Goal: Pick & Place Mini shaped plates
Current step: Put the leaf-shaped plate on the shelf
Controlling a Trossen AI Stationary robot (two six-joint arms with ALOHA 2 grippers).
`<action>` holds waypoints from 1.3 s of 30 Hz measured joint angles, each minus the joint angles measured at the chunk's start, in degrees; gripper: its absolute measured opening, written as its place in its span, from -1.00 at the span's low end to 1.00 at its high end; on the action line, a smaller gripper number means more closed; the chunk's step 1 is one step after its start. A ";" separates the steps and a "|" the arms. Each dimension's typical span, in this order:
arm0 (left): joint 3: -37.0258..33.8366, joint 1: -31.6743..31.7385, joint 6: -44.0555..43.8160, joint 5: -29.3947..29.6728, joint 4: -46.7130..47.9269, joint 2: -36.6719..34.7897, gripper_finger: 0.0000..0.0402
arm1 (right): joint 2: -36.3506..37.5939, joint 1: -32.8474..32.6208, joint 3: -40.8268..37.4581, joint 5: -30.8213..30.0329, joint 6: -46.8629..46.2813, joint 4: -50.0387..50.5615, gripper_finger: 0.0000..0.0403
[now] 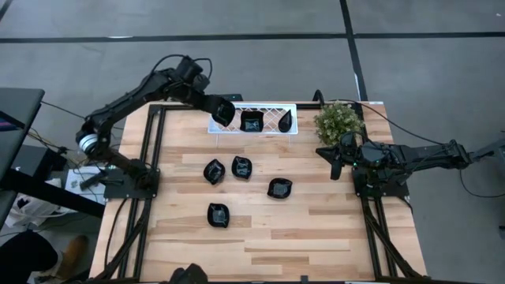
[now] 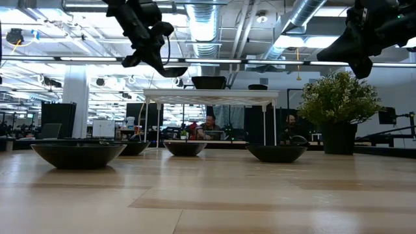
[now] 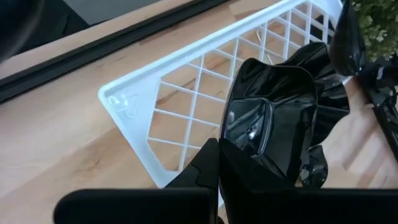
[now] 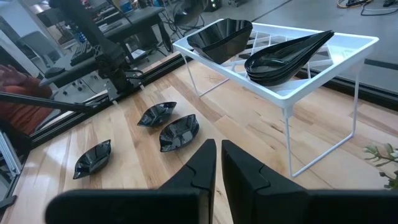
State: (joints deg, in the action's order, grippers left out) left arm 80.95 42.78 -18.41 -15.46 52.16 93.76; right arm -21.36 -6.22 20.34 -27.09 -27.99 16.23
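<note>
My left gripper (image 1: pixel 225 113) hangs over the left end of the white lattice tray (image 1: pixel 271 106), shut on a glossy black mini shaped plate (image 3: pixel 273 106) that it grips by the rim. In the low view that plate (image 2: pixel 172 70) hangs just above tray height. A squarish plate (image 1: pixel 252 121) and a teardrop plate (image 1: pixel 286 120) rest on the tray. Several more plates lie on the table: two side by side (image 1: pixel 214 171) (image 1: pixel 241 167), one to the right (image 1: pixel 279 188) and one nearer the front (image 1: pixel 218 214). My right gripper (image 1: pixel 335 162) waits at the right, shut and holding nothing.
A green potted plant (image 1: pixel 338 122) stands at the tray's right end, just behind the right gripper. The tray stands on thin wire legs (image 4: pixel 289 140) above the wooden table. Black frame rails (image 1: pixel 154 150) run along both table sides.
</note>
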 joint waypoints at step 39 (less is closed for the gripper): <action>0.00 0.40 -2.18 -1.05 0.99 5.37 -0.98 | 0.01 0.00 0.01 0.00 -0.07 -0.02 -0.89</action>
State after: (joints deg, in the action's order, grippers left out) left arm 80.95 43.19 -20.59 -16.51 53.15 99.13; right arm -21.36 -6.22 20.35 -27.09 -28.05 16.21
